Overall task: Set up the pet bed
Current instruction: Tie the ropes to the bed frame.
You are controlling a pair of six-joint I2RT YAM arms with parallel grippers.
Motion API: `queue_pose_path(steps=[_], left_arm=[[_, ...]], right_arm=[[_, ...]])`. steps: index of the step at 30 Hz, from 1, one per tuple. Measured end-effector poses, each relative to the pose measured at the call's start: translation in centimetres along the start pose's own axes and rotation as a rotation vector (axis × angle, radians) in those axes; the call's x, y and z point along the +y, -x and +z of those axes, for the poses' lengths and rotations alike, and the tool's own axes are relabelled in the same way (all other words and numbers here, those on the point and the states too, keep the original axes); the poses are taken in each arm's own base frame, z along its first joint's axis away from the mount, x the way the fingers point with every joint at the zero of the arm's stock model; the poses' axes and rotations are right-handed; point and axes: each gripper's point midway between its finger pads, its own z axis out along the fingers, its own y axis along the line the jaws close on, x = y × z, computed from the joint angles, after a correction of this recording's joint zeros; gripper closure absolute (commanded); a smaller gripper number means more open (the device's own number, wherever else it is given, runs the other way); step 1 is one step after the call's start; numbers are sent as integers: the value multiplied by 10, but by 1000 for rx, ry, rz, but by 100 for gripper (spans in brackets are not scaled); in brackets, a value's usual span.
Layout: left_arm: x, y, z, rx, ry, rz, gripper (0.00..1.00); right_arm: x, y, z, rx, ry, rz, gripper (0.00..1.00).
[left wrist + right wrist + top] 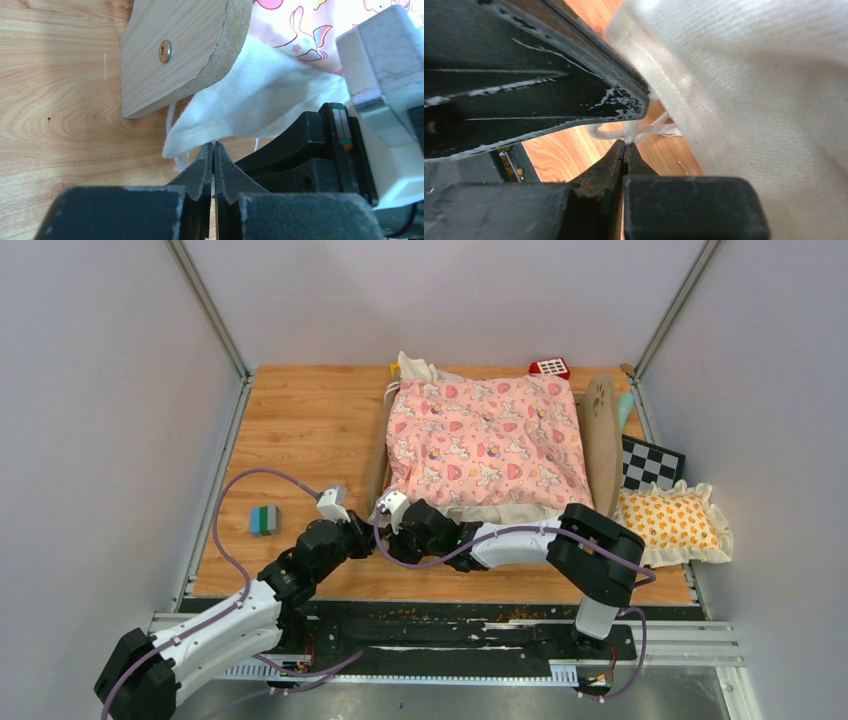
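Pet bed (600,430) sits at the table's 12 o'clock, with the pink quilt (485,440) spread over it. At its 7 o'clock corner the left gripper (214,150), jaws together, touches the white cloth (260,95). The right gripper (625,147) is clamped on loose threads (649,130). The pillow (672,522) lies at 3 o'clock.

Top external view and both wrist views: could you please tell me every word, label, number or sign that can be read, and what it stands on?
No text can be read in any view.
On the red item with white squares: marks, if any, are too small to read.
On the quilt: printed pictures only, no letters.
On the checkered board: squares only, no writing.
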Motion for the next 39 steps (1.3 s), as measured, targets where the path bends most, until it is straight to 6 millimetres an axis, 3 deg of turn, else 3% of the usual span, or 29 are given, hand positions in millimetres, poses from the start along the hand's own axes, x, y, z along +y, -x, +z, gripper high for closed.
queue_pose_path(steps=[12,18,20,26,30,39], left_arm=[[-1,-1,-2,9,-3,1,94],[0,-4,-1,26,-2,3,86],[0,-6,-1,35,-3,3,81],[-3,-2,0,31,-7,17,48],[-5,1,0,27,-5,25,35],[-6,7,-6,24,11,28,30]], right_arm=[[-1,11,3,-49,-3,-25,100],[1,18,4,-85,19,-75,100],[2,17,4,-84,26,-87,100],[4,18,4,-107,43,-101,100],[3,12,4,-116,47,-100,100],[4,15,3,-157,52,-88,100]])
